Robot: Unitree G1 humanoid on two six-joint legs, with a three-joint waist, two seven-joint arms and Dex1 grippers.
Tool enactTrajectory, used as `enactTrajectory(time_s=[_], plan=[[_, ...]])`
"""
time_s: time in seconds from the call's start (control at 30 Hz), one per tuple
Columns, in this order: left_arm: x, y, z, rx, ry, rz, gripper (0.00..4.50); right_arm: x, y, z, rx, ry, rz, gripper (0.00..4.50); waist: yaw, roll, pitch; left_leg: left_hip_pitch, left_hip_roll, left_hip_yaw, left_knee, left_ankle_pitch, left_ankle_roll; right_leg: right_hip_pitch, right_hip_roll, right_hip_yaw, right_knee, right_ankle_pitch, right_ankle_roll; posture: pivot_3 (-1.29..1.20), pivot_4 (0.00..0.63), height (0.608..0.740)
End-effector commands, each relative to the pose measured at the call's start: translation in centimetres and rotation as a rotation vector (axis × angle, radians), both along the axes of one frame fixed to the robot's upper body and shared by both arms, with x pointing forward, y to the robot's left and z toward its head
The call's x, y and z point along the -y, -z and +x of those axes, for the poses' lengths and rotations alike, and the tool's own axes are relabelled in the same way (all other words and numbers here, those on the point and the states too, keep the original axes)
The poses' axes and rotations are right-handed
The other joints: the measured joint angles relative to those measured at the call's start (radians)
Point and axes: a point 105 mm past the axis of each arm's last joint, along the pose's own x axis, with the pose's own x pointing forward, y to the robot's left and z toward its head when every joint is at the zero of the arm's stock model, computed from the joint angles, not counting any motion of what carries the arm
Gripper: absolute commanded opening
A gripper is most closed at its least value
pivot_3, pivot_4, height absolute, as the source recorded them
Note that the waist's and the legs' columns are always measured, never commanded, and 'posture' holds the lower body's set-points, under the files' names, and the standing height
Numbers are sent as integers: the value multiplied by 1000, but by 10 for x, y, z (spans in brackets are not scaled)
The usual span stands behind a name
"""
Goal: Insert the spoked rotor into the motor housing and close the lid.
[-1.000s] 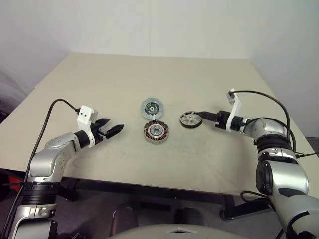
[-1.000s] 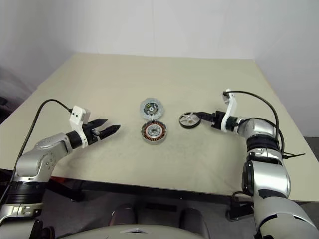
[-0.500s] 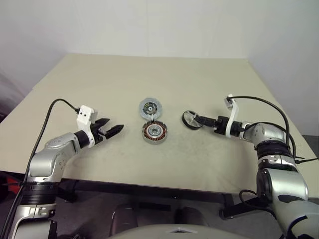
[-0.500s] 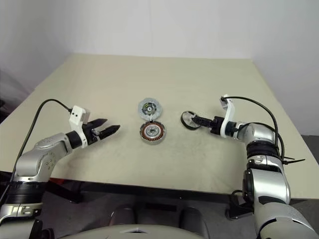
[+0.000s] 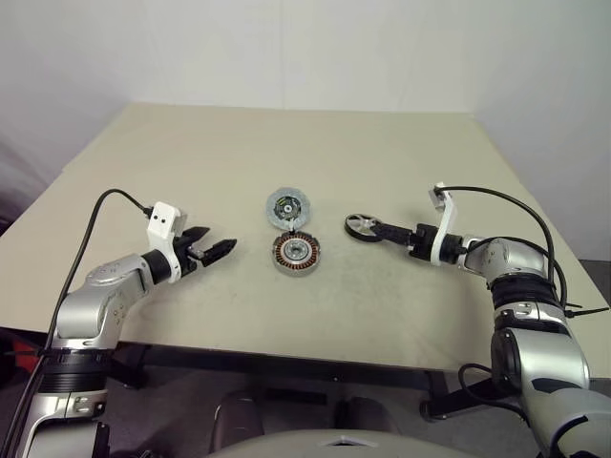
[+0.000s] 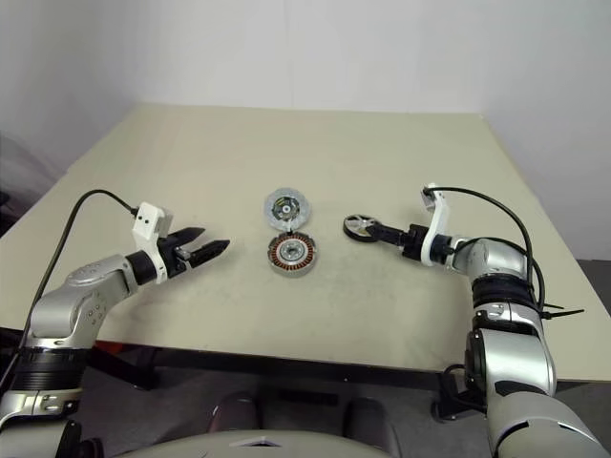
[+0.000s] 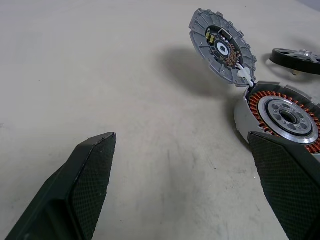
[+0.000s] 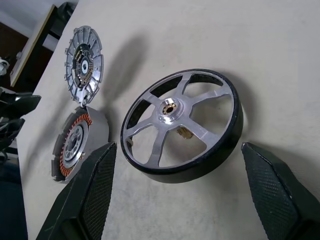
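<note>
A pale beige surface (image 5: 315, 315) stands before white walls, and the motor housing (image 5: 298, 253) near its middle serves as the landmark. The housing is the nearest of the three parts to the robot; it sits flat with its ring of copper-brown windings and silver centre facing up. To the left of the housing, well apart from it, the left end effector (image 5: 215, 250) hovers just above the surface with its two black fingers (image 7: 87, 185) spread wide and nothing between them, pointing toward the housing. To the right of the housing and slightly farther back, the spoked rotor (image 5: 361, 226) rests on the surface, its silver spokes, central hub and dark rim visible, clear of the housing. The right end effector (image 5: 382, 229) reaches in from the right; its fingers (image 8: 92, 192) stand wide apart on either side of the rotor's rim, not gripping it. Just behind the housing, the lid (image 5: 288, 206) stands tilted up on its edge, joined to the housing's far rim by a small white piece, with its dark inner face bearing small green and yellow parts.
</note>
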Motion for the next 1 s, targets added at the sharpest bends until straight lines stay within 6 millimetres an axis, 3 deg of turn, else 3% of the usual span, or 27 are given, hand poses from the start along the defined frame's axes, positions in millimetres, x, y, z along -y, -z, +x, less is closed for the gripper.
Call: enactTrajectory(time_s=[0.03,0.4,0.53,0.8,0.87,1.0], plan=[[-2,-16,4,60,5,16,4500,-12,-1,-3,-31,-8,63,4491,-1,0,0,0,0,0,0,0,0,0,0,0,0,0,0,0,0,740],[-4,-15,4,62,-2,25,4500,-27,7,3,-86,72,103,4491,-8,-2,-1,3,1,0,-2,2,-3,2,2,1,0,0,0,0,0,740],[-5,-15,4,63,-5,28,4500,-26,9,6,-96,102,99,3602,-8,-2,-1,5,1,0,-2,2,-3,3,2,1,0,-2,4,0,0,740],[-6,-14,3,62,-9,28,4500,-28,6,5,-90,88,106,823,-7,-2,-1,4,1,0,-5,2,-4,2,2,1,-1,0,0,0,0,740],[-5,-14,3,61,-9,27,4500,-30,3,4,-81,77,117,407,-3,-2,-2,5,1,0,-5,2,-4,3,2,1,-1,0,0,0,0,740],[-5,-14,3,60,-8,27,4500,-36,-9,7,-74,71,184,375,-2,-2,-1,6,0,0,-5,2,-4,3,2,1,0,0,1,0,0,740]])
